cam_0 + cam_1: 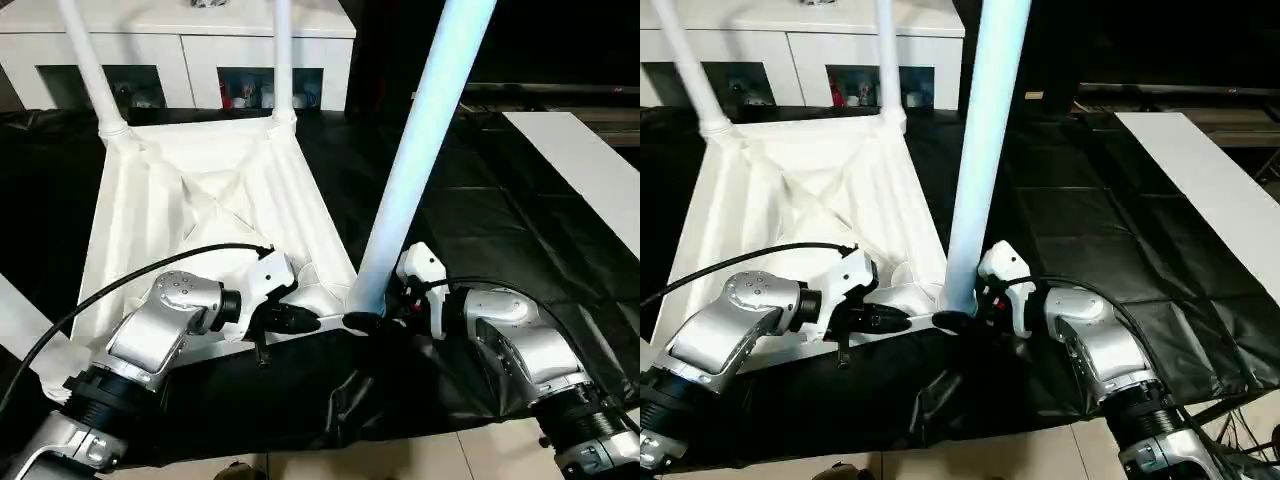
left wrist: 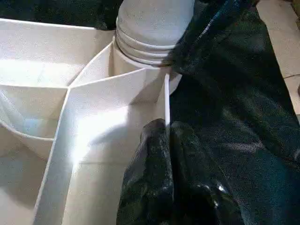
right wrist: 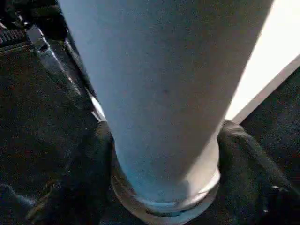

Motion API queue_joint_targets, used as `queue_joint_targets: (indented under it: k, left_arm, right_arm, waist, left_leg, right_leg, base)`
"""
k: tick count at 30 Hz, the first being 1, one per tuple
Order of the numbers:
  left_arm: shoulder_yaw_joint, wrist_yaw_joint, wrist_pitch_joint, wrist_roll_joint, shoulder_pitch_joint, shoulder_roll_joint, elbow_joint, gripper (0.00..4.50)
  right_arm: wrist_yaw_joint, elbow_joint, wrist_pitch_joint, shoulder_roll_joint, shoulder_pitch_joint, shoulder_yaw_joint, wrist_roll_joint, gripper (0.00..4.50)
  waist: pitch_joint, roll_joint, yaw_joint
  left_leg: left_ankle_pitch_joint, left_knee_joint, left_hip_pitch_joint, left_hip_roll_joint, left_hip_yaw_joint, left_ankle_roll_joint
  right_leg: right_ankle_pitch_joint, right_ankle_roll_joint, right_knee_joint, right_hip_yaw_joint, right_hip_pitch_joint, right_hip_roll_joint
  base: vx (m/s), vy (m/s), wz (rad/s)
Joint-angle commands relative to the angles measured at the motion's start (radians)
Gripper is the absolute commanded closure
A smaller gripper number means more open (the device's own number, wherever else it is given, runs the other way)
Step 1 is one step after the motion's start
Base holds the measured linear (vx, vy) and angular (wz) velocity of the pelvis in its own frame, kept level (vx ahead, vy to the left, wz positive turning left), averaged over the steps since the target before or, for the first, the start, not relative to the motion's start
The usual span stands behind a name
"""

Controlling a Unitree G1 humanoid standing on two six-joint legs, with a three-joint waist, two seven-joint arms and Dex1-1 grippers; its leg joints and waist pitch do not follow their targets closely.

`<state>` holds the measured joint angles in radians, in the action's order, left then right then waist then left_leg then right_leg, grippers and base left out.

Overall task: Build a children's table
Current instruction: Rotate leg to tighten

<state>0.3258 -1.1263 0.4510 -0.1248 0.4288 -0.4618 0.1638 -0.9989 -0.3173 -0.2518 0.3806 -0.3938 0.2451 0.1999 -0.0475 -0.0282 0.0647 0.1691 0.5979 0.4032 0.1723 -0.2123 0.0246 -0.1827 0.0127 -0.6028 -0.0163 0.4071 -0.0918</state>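
Left gripper (image 1: 300, 320) is pinched on the thin near rim of the white plastic ribbed tabletop (image 1: 200, 200), which lies upside down on the black sheet (image 1: 480, 220). Right gripper (image 1: 372, 318) has one black finger on each side of the long white round leg (image 1: 420, 150) at its foot, though I cannot tell if it squeezes. That leg stands in the tabletop's near right corner socket; two more legs (image 1: 90, 70) stand in the far corners.

Smooth white plastic tabletop (image 1: 200, 200) on crinkled glossy black sheet (image 1: 470, 230).
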Motion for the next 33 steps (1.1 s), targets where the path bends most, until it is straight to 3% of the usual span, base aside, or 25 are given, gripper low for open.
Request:
queue_joint_targets:
  k: [1,9,12,14,19,23,26,29,31,33]
  left_arm:
    - [-0.002,-0.029,-0.023,-0.035,0.021,0.009,-0.052,4.50]
    - [-0.001,-0.009,-0.019,-0.020,0.014,0.006,-0.045,4.50]
    - [-0.012,0.119,-0.013,0.027,0.031,0.067,0.026,4.50]
    - [-0.024,0.240,-0.014,0.063,0.053,0.131,0.102,4.50]
    - [-0.052,0.444,-0.003,0.103,0.111,0.242,0.238,4.50]
    - [-0.068,0.592,-0.027,0.151,0.168,0.311,0.339,4.50]
    - [-0.072,0.643,-0.049,0.176,0.196,0.332,0.388,4.50]
    - [-0.066,0.634,-0.067,0.179,0.217,0.333,0.412,4.50]
    - [-0.052,0.603,-0.071,0.180,0.204,0.313,0.393,4.50]
    - [-0.041,0.569,-0.102,0.184,0.191,0.295,0.379,4.50]
  right_arm:
    - [-0.003,-0.022,-0.007,0.001,-0.006,-0.001,-0.007,1.54]
    - [0.091,-0.096,0.028,-0.031,-0.021,-0.008,-0.055,1.76]
    - [0.287,-0.187,0.025,-0.110,-0.043,-0.049,-0.088,1.77]
    - [0.424,-0.231,0.008,-0.175,-0.055,-0.076,-0.098,1.78]
    - [0.655,-0.337,-0.027,-0.293,-0.109,-0.120,-0.107,1.78]
    - [0.834,-0.458,-0.017,-0.369,-0.191,-0.146,-0.127,1.78]
    - [0.903,-0.505,0.004,-0.405,-0.226,-0.173,-0.130,1.78]
    - [0.828,-0.493,0.075,-0.439,-0.235,-0.165,-0.116,1.78]
    - [0.780,-0.453,0.094,-0.422,-0.222,-0.139,-0.130,1.22]
    - [0.765,-0.436,0.104,-0.405,-0.217,-0.131,-0.135,1.06]
  waist:
    - [0.062,0.001,-0.002]
    - [0.060,0.000,-0.007]
    - [0.055,0.001,-0.016]
    - [0.056,-0.001,-0.021]
    - [0.055,-0.001,-0.033]
    - [0.052,0.002,-0.040]
    - [0.055,0.002,-0.039]
    - [0.058,0.003,-0.036]
    - [0.060,0.003,-0.032]
    - [0.061,0.004,-0.031]
  left_leg:
    - [0.244,-0.080,-0.038,0.055,0.029,-0.011]
    - [0.262,-0.080,-0.038,0.054,0.029,-0.002]
    - [0.301,-0.085,-0.037,0.053,0.031,0.025]
    - [0.355,-0.085,-0.043,0.052,0.035,0.056]
    - [0.408,-0.086,-0.043,0.049,0.039,0.068]
    - [0.493,-0.084,-0.057,0.046,0.047,0.087]
    - [0.492,-0.090,-0.053,0.047,0.048,0.084]
    - [0.473,-0.093,-0.049,0.048,0.046,0.074]
    - [0.439,-0.094,-0.046,0.050,0.044,0.065]
    - [0.385,-0.093,-0.038,0.049,0.040,0.046]
  right_leg:
    - [-0.159,-0.215,0.059,0.023,-0.031,-0.043]
    - [-0.192,-0.214,0.061,0.024,-0.028,-0.043]
    - [-0.256,-0.203,0.067,0.025,-0.022,-0.042]
    - [-0.339,-0.177,0.074,0.025,-0.018,-0.045]
    - [-0.400,-0.147,0.084,0.025,-0.011,-0.045]
    - [-0.525,-0.106,0.101,0.020,0.003,-0.047]
    - [-0.467,-0.095,0.099,0.017,-0.002,-0.042]
    - [-0.406,-0.107,0.094,0.018,-0.006,-0.044]
    - [-0.346,-0.120,0.089,0.020,-0.010,-0.043]
    - [-0.280,-0.139,0.083,0.021,-0.017,-0.043]
  base:
    - [0.000,0.000,0.00]
    - [0.000,0.000,0.00]
    - [0.000,0.000,0.00]
    - [0.000,0.000,0.00]
    - [0.000,0.000,0.00]
    - [0.000,0.000,0.00]
    - [0.000,0.000,0.00]
    - [0.000,0.000,0.00]
    - [0.000,0.000,0.00]
    - [0.000,0.000,0.00]
